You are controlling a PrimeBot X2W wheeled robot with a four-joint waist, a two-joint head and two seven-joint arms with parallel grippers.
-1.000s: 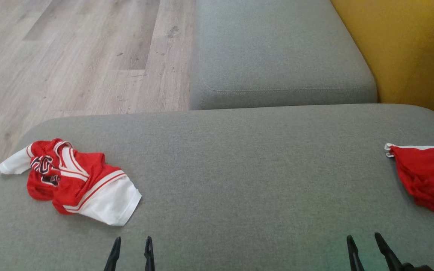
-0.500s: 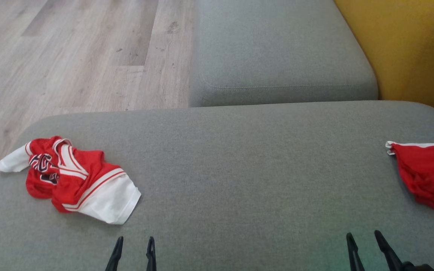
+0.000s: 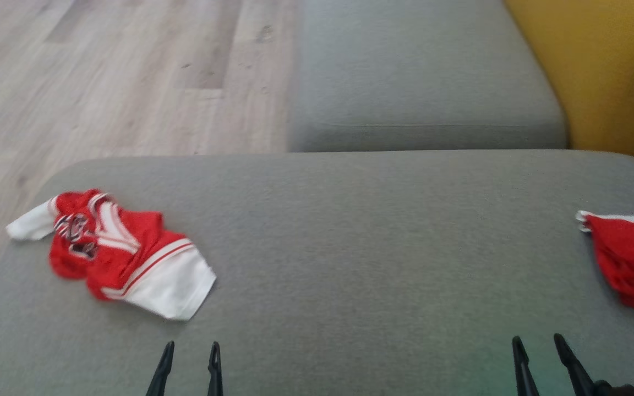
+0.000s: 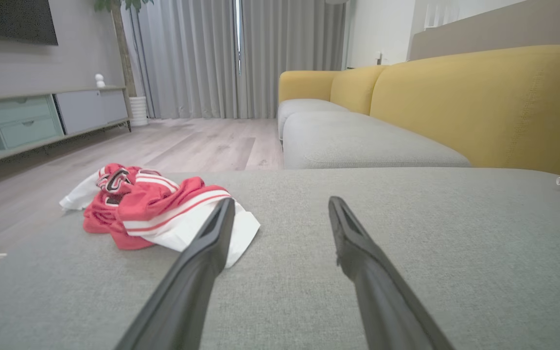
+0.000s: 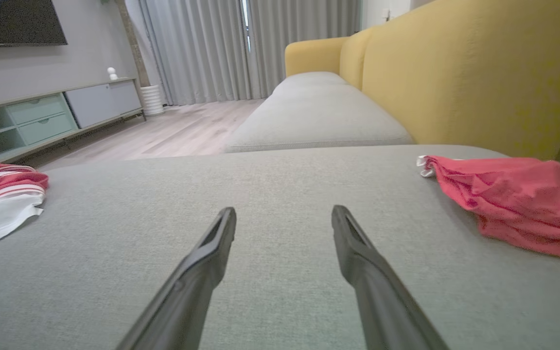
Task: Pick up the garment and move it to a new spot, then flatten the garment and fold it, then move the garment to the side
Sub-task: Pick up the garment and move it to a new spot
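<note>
M: Whole head picture has slid a little to the right and gone soft since the earlier frames, so the camera moved. The crumpled red-and-white mesh jersey keeps its place on the grey fabric seat cushion.

T: Where on it?

M: Near the cushion's left edge, with one white sleeve pointing toward the pale wood-plank floor. The left gripper sits just short of the white hem and clear of it, fingers apart, nothing between them.

T: Right side?

M: The right gripper is the same: fingers spread and empty over bare cushion. A plain red garment with white trim lies at the cushion's right edge, well apart from the jersey.

T: What do the wrist cameras add?

M: The head view cuts the red garment off at the frame edge. The right wrist view shows far more of it, rumpled, beside the yellow upholstered sofa back. The left wrist view adds the dark lettering on the jersey, plus grey floor-length curtains and a low pale-green cabinet across the room.
</note>
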